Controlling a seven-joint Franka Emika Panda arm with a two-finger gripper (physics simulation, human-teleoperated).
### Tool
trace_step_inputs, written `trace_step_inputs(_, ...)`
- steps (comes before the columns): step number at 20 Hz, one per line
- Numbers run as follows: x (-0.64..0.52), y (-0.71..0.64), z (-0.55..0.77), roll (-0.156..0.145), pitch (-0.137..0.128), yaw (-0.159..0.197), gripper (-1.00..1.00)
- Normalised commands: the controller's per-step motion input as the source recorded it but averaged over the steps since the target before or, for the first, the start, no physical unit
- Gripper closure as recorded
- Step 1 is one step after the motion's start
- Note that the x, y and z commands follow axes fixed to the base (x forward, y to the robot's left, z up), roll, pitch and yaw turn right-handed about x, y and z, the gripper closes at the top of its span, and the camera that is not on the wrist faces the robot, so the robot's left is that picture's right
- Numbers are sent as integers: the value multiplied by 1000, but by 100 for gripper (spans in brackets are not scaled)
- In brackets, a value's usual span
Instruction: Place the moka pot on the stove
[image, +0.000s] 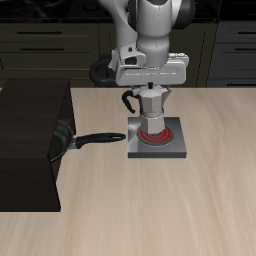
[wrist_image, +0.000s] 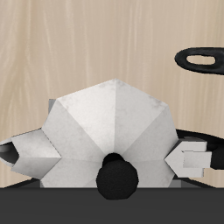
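Note:
The silver faceted moka pot (image: 150, 108) stands upright over the red coil of the grey stove (image: 172, 148). Whether its base touches the coil I cannot tell. My gripper (image: 150, 90) comes down from above and is shut on the pot's upper part, with the black side handle (image: 128, 101) sticking out beside it. In the wrist view the moka pot lid (wrist_image: 112, 114) fills the frame, with its black knob (wrist_image: 116, 175) and my gripper (wrist_image: 109, 157) closed around it. The pot's spout sticks out at its side. The stove is hidden under the pot there.
A black long-handled frying pan (image: 72, 138) lies beside the stove, its handle (wrist_image: 203, 59) pointing toward it. A large dark box-like cabinet (image: 30, 130) stands next to the pan. Dark drawers line the wall behind the table.

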Motion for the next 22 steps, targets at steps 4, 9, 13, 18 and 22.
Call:
trace_step_inputs(4,-264,48,-38,29,-23,8,100)
trace_step_inputs(9,-28,31,-38,13,8,-9,100)
trace_step_inputs(13,83,-3,-205,-9,20,6,100)
trace_step_inputs(18,45,79,-172,8,33,-7,100)
trace_step_inputs(22,-18,132,-72,19,-1,16,100)
